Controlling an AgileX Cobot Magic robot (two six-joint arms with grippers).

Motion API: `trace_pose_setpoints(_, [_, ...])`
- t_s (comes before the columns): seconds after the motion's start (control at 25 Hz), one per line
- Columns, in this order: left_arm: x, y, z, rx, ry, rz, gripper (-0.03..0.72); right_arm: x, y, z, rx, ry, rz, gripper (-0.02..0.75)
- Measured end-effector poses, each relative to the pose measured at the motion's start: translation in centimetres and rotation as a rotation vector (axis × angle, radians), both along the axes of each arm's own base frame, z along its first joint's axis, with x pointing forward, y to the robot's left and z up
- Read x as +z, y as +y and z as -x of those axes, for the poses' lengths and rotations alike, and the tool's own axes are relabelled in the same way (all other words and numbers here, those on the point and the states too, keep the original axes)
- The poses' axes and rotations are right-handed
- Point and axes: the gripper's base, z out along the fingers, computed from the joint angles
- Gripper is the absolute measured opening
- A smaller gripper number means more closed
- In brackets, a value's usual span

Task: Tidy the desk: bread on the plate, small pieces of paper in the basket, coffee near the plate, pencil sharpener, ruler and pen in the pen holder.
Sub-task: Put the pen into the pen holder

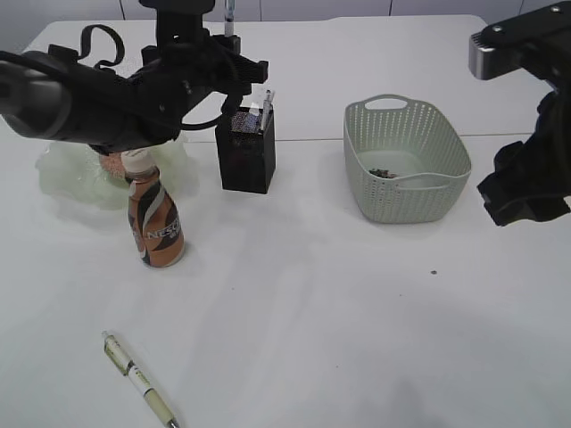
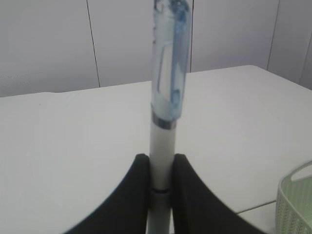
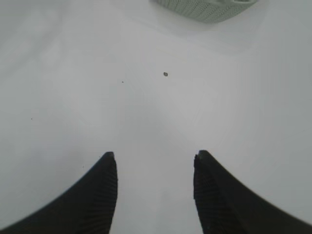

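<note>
My left gripper (image 1: 228, 43) is shut on a pen (image 2: 168, 73) with a white barrel and a clear blue cap. It holds the pen upright just above the black pen holder (image 1: 245, 150). In the left wrist view the fingers (image 2: 139, 195) clamp the barrel. A clear strip (image 1: 266, 105) pokes out of the holder. A second pen (image 1: 138, 379) lies near the front left. The coffee bottle (image 1: 153, 218) stands beside the pale green plate (image 1: 67, 178), where the bread (image 1: 114, 163) is mostly hidden. Dark paper bits (image 1: 385, 173) lie in the basket (image 1: 406, 160). My right gripper (image 3: 155, 158) hangs open over bare table. The pencil sharpener is hidden.
A small dark speck (image 1: 434, 273) lies on the white table in front of the basket, ahead of the right gripper in its wrist view, speck (image 3: 165, 74). The basket's edge shows at the right of the left wrist view, basket (image 2: 295, 204).
</note>
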Motion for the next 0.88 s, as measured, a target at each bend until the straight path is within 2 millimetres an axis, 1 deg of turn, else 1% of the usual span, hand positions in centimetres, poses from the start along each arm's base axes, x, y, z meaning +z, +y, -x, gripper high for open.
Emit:
trace_pose_setpoints(0.12, [-0.2, -0.1, -0.2, 0.002, -0.008, 0.017, 0.071, 0.0, 0.0, 0.0, 0.001, -0.004, 0.000, 0.377])
trace_pose_setpoints(0.32, [-1.1, -0.7, -0.9, -0.016, -0.017, -0.001, 0.071, 0.0, 0.0, -0.1, 0.004, -0.008, -0.001, 0.376])
trace_pose_setpoints(0.52, [-0.6, -1.2, -1.6, -0.030, -0.040, -0.001, 0.071, 0.0, 0.0, -0.1, 0.004, -0.009, -0.001, 0.376])
trace_pose_setpoints(0.56, [-0.7, -1.2, -1.7, -0.031, -0.041, -0.001, 0.071, 0.0, 0.0, -0.1, 0.004, -0.010, -0.001, 0.376])
trace_pose_setpoints(0.64, [-1.1, -1.4, -2.0, -0.032, -0.040, -0.004, 0.071, 0.0, 0.0, -0.1, 0.004, -0.011, -0.002, 0.376])
trace_pose_setpoints(0.8, [-2.8, -1.6, -2.3, -0.035, -0.010, -0.020, 0.071, 0.0, 0.0, -0.1, 0.004, -0.011, -0.002, 0.376])
trace_pose_setpoints(0.88, [-3.0, -1.6, -2.3, -0.036, -0.004, -0.023, 0.071, 0.0, 0.0, -0.1, 0.004, -0.011, -0.002, 0.376])
